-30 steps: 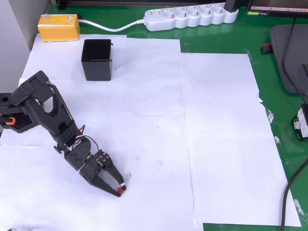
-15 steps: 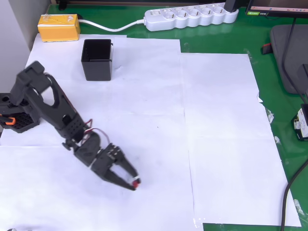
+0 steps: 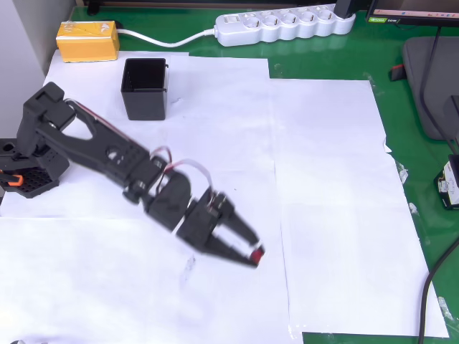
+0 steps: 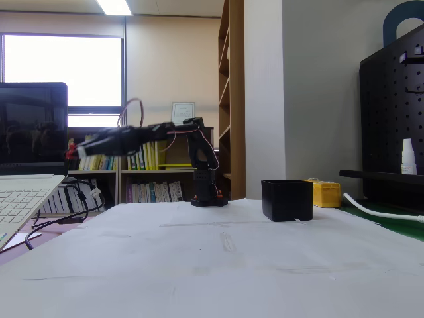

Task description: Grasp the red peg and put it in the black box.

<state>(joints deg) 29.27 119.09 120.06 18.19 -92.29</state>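
Holding one red peg (image 3: 255, 252), gripper (image 3: 251, 256).

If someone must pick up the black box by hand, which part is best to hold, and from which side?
The black box stands upright with its mouth open, so its thin side walls are likely best: pinch two opposite walls from above. The small tab on its rim seems too slight. The yellow box sits beyond it, apart, so approach looks free.
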